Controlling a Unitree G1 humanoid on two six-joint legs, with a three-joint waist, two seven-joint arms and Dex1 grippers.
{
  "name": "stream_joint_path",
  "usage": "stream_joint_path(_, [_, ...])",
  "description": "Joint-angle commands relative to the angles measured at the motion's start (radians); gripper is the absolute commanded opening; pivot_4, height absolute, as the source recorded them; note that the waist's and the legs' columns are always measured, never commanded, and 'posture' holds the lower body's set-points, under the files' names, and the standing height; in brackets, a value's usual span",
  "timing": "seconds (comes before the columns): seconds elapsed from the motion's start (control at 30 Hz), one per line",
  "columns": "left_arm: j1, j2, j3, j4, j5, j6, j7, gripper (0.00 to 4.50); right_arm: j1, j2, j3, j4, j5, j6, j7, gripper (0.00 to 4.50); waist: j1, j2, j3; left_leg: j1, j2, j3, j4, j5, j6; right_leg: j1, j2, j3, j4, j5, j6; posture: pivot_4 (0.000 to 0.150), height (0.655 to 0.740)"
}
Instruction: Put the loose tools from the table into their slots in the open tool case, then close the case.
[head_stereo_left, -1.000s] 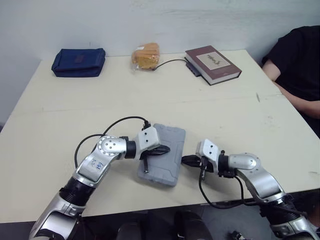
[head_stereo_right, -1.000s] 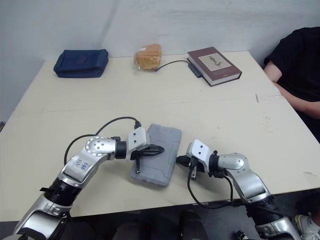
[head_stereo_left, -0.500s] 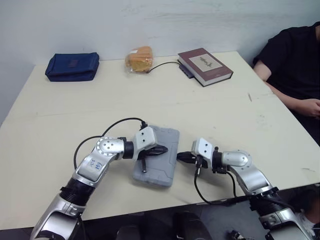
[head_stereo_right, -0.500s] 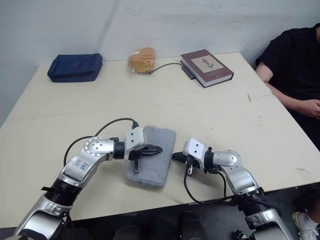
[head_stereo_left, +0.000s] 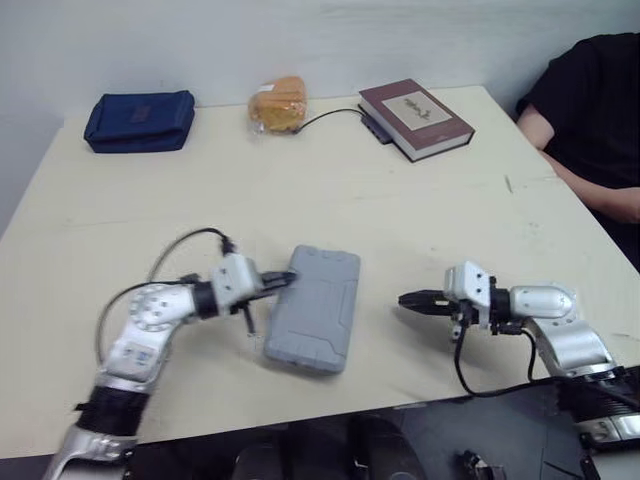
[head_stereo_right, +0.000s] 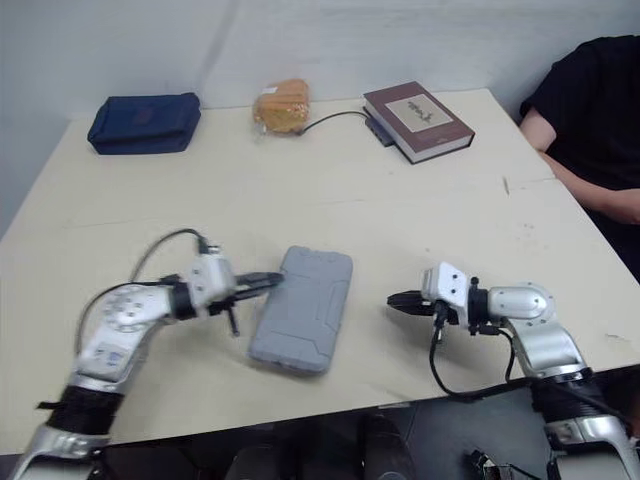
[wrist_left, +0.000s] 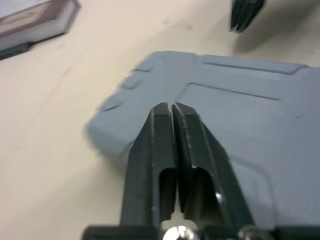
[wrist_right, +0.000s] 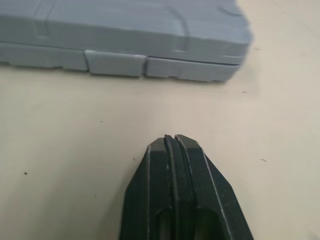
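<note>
Left eye view: the grey tool case (head_stereo_left: 312, 308) lies shut at mid-table, with no loose tools in sight. The left gripper (head_stereo_left: 285, 279), fingers pressed together and empty, has its tips at the case's ten o'clock corner. The right gripper (head_stereo_left: 408, 299), likewise closed on nothing, sits apart at the case's three o'clock.

Left wrist view: the closed fingers (wrist_left: 161, 130) point onto the lid corner; touching or just above, hard to say.

Right wrist view: the latch tab (wrist_right: 115, 63) on the case's side looks flush, possibly unsnapped.

Judgement: the case is shut, both claws drawing away.

The pale table (head_stereo_left: 400, 200) is matte. Blue pouch (head_stereo_left: 140, 120) at eleven o'clock, book (head_stereo_left: 415, 118) at one, seated person (head_stereo_left: 590, 110) at two.
</note>
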Motion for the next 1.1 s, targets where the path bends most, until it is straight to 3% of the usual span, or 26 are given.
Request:
stream_joint_path(0.03, [0.128, 0.091, 0.178, -0.104, -0.130, 0.128, -0.033, 1.74, -0.027, -0.031, -0.070, -0.025, 0.039, -0.047, 0.023, 2.02, -0.004, 0.000, 0.000, -0.004, 0.000, 0.000, 0.001, 0.004, -0.004, -0.004, 0.000, 0.000, 0.000, 0.000, 0.000, 0.150, 0.7400])
stream_joint_path(0.2, [0.337, 0.132, 0.359, -0.140, -0.122, 0.191, 0.014, 4.12, -0.053, -0.043, -0.092, 0.025, -0.035, -0.112, -0.048, 4.50, 0.004, -0.002, 0.003, -0.006, 0.001, 0.001, 0.001, 0.003, -0.003, -0.005, 0.002, -0.002, -0.003, 0.000, 0.000, 0.150, 0.7400])
stream_joint_path(0.23, [0.378, 0.127, 0.400, -0.144, -0.128, 0.196, 0.018, 4.46, -0.064, -0.047, -0.090, 0.039, -0.054, -0.102, -0.070, 4.50, 0.004, -0.003, 0.004, -0.007, 0.000, 0.000, 0.001, 0.002, -0.003, -0.005, 0.002, -0.002, -0.003, 0.000, 0.000, 0.150, 0.7400])
stream_joint_path(0.53, [0.563, 0.074, 0.582, -0.206, -0.130, 0.180, 0.057, 4.46, -0.098, -0.046, -0.081, 0.080, -0.052, -0.110, -0.028, 4.50, -0.003, 0.000, 0.006, -0.010, -0.003, -0.011, -0.001, 0.001, 0.002, -0.001, -0.006, -0.010, -0.005, 0.000, 0.000, 0.150, 0.7400])
stream_joint_path(0.57, [0.569, 0.068, 0.585, -0.213, -0.129, 0.181, 0.063, 4.46, -0.097, -0.048, -0.079, 0.083, -0.056, -0.114, -0.022, 4.50, -0.019, 0.002, 0.007, -0.018, -0.009, -0.024, -0.004, 0.004, 0.005, 0.006, -0.013, -0.019, -0.007, 0.000, 0.000, 0.150, 0.7400])
stream_joint_path(0.63, [0.579, 0.062, 0.587, -0.211, -0.112, 0.170, 0.070, 4.46, -0.099, -0.053, -0.081, 0.095, -0.070, -0.145, -0.022, 4.50, -0.025, 0.002, 0.008, -0.021, -0.031, -0.063, -0.023, 0.027, 0.007, 0.020, -0.034, -0.062, -0.018, 0.002, 0.005, 0.150, 0.7400])
stream_joint_path(0.67, [0.583, 0.060, 0.591, -0.204, -0.105, 0.161, 0.068, 4.46, -0.099, -0.060, -0.080, 0.110, -0.083, -0.184, -0.015, 4.50, -0.015, 0.003, 0.010, -0.022, -0.030, -0.059, -0.022, 0.032, 0.001, 0.015, -0.032, -0.060, -0.017, 0.003, 0.007, 0.150, 0.7400])
stream_joint_path(0.77, [0.602, 0.063, 0.612, -0.177, -0.087, 0.131, 0.060, 4.46, -0.099, -0.073, -0.092, 0.158, -0.104, -0.317, 0.003, 4.50, 0.011, 0.004, 0.013, -0.024, -0.030, -0.054, -0.015, 0.030, 0.004, 0.012, -0.032, -0.059, -0.016, 0.004, 0.006, 0.150, 0.7400])
stream_joint_path(0.87, [0.638, 0.087, 0.661, -0.130, -0.079, 0.092, 0.019, 4.46, -0.088, -0.098, -0.116, 0.195, -0.082, -0.349, 0.025, 4.50, 0.021, 0.005, 0.014, -0.023, -0.030, -0.054, -0.013, 0.026, 0.010, 0.013, -0.033, -0.058, -0.016, 0.005, 0.006, 0.150, 0.7400])
stream_joint_path(1.1, [0.620, 0.139, 0.717, 0.018, -0.061, 0.012, -0.017, 4.46, -0.059, -0.171, -0.154, 0.288, -0.088, -0.433, 0.025, 4.50, 0.028, 0.006, 0.015, -0.023, -0.028, -0.053, -0.014, 0.025, 0.008, 0.012, -0.032, -0.058, -0.017, 0.004, 0.004, 0.150, 0.7400])
